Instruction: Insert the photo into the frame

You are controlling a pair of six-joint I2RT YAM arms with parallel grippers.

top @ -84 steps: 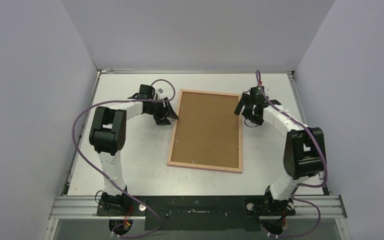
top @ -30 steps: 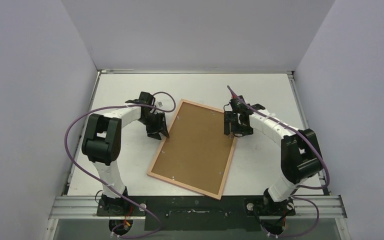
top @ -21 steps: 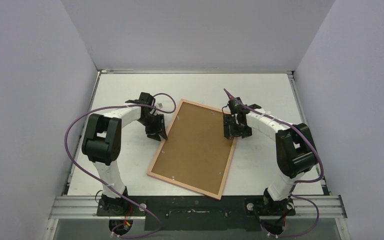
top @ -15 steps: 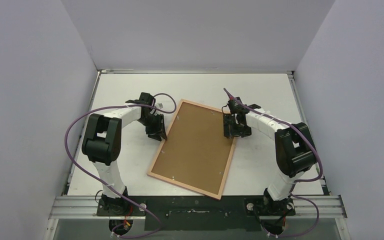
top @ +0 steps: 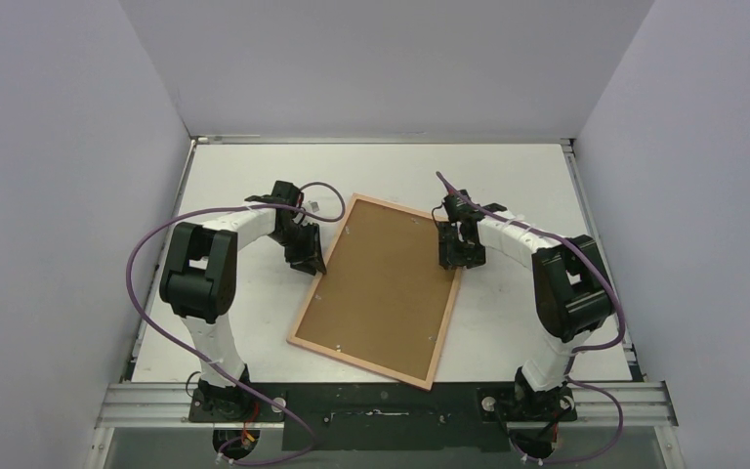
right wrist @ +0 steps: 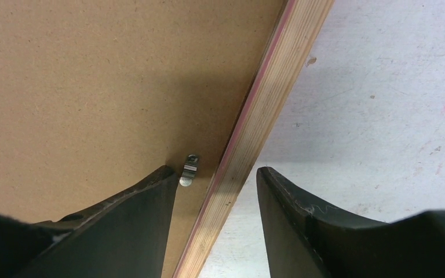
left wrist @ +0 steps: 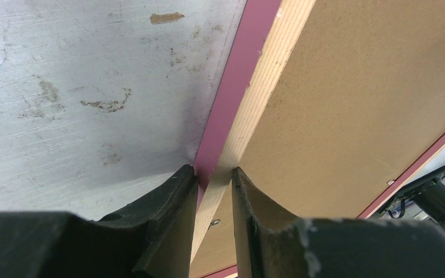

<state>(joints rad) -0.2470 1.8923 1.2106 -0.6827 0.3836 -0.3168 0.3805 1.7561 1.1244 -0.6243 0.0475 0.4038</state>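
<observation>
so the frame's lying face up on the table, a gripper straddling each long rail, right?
Not face up. The frame lies face down: the top external view shows its pale wood back and the brown backing board facing upward. The rest holds: it is on the table, with the left gripper and right gripper each straddling a long rail.

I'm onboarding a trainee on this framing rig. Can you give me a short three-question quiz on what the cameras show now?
1. True or false: the photo is in view.
2. Which face of the frame is up? A) pink front B) back, with the backing board
3. Whose jaws stand wider around the frame's edge, the left gripper or the right gripper?
Key: 1 false; 2 B; 3 right gripper.
</observation>
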